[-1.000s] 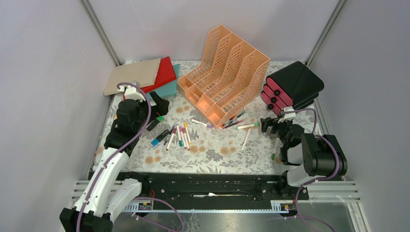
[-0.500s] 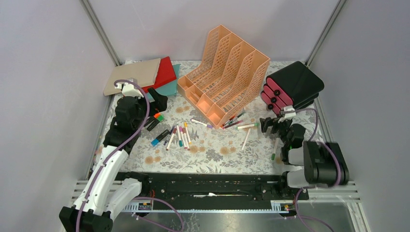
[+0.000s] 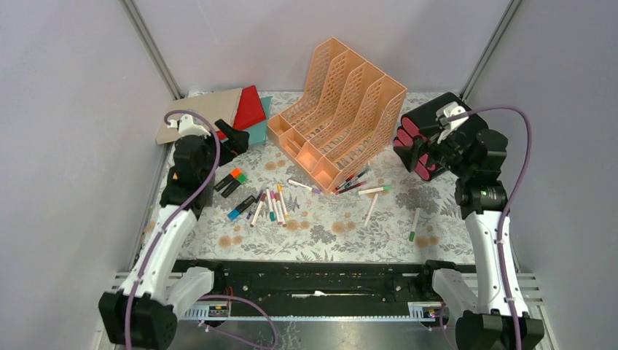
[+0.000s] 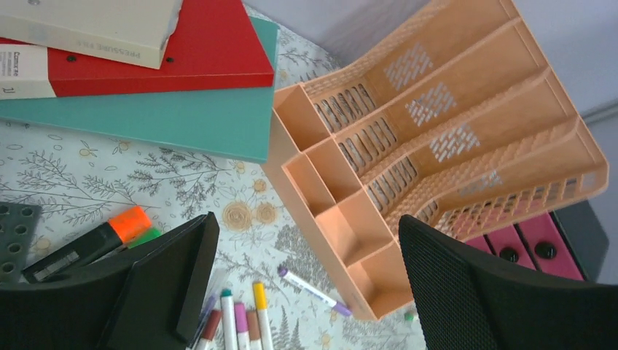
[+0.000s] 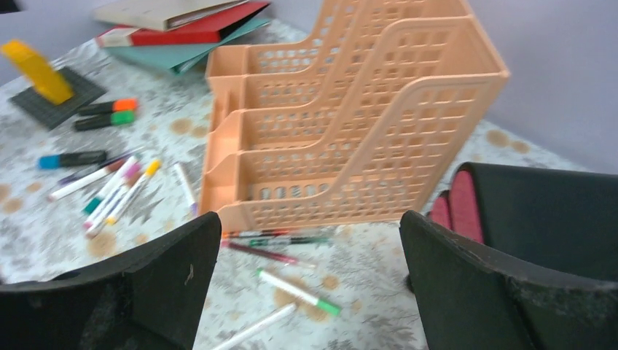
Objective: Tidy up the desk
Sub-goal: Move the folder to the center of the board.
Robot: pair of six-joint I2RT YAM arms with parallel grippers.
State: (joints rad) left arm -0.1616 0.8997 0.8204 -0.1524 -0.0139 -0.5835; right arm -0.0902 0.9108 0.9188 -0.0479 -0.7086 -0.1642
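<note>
hovering over the desk (image 3: 321, 227), left gripper (image 4: 307, 232) and right gripper (image 5: 310, 227) gape wide, empty.

Leaf-print desk (image 3: 328, 237) with peach file rack (image 3: 339, 102), stacked folders (image 3: 248, 109), black drawer unit (image 5: 554, 204), scattered markers (image 3: 273, 204)

Overhead and two wrist views, common desk (image 3: 328, 226)
</note>
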